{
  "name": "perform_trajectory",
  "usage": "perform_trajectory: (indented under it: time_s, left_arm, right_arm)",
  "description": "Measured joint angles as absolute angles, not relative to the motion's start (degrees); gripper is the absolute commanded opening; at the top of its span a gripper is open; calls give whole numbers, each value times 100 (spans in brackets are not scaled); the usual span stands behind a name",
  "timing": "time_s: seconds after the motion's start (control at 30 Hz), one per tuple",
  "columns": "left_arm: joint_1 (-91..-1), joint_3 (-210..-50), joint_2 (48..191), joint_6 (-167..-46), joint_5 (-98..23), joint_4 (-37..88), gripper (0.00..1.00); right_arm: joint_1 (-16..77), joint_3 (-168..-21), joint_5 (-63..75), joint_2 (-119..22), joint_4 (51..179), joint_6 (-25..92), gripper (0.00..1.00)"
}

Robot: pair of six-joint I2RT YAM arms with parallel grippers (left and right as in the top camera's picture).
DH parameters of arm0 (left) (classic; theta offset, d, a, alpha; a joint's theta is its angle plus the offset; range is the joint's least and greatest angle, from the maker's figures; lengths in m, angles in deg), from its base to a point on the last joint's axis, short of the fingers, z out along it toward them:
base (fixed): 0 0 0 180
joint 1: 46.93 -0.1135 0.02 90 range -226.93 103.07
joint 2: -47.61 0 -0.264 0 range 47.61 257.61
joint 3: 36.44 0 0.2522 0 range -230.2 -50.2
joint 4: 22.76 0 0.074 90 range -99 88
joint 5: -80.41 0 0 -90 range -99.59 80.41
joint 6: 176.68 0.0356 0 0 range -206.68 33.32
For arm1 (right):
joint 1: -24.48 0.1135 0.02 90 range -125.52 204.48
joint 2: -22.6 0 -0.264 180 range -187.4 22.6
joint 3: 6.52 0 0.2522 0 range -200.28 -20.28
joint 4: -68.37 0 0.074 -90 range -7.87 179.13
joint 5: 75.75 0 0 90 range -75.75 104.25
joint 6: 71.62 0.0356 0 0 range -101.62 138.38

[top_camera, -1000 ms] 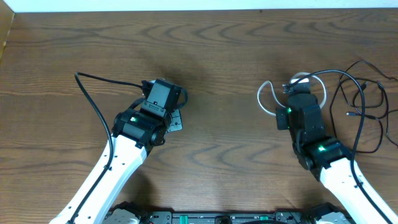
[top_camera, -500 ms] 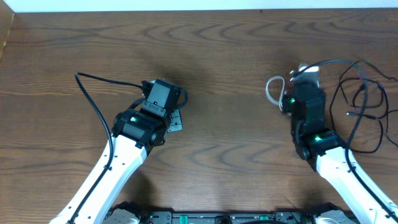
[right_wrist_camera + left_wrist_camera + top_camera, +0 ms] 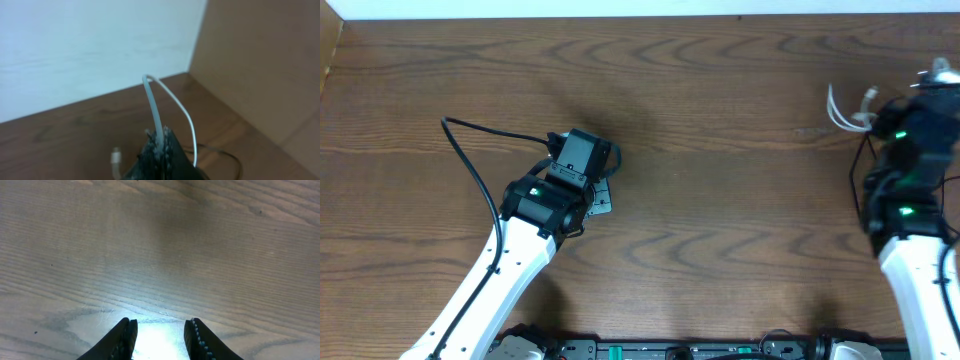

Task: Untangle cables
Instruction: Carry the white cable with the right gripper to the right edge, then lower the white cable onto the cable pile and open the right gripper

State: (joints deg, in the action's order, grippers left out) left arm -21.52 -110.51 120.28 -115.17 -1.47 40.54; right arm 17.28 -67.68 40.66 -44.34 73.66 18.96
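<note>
ok so the right tool (image 3: 159,142) is clenched on the white cable (image 3: 152,105), pinching it near the middle so a loop stands up above the tips and a plug end (image 3: 116,156) dangles off to one side. It's lifted off the tabletop (image 3: 720,100), way over at the far right back corner by the wall. The black cable (image 3: 861,190) looks like it's lying under and beside that arm, mostly hidden, so I can't tell if the two are actually crossed anywhere right now

My take: this is the step of laying the white cable down over the black one. Go slow and watch the white loop. If it starts catching on the black one, stop and back off rather than yanking, or the two just tangle. There's not much room left on that side either, so I'd lower it with care

The left tool (image 3: 160,340) is parted, grasping nothing, hovering over bare wood well apart from everything. I'd bring it across to pin the black cable down
</note>
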Motion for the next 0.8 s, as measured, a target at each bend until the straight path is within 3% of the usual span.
perform_trajectory:
  time_s: [0.37,0.5,0.53,0.7,0.8]
  left_arm:
    - [-2152,-11051,12028,-11517,-147,4050,36]
    - [-2152,-11051,12028,-11517,-147,4052,36]
    - [-2152,-11051,12028,-11517,-147,4054,36]
    - [-2152,-11051,12028,-11517,-147,4059,36]
    - [-2152,-11051,12028,-11517,-147,4059,36]
  right_arm:
    - [-49,-8735,2733,-5559,10134,2169,1]
    - [-314,-9039,2626,-6112,10704,2407,1]
    - [-353,-9063,2608,-6217,10774,2460,5]
    - [-425,-9070,2499,-6628,11069,2731,62]
    - [-427,-9072,2341,-6770,11115,2779,69]
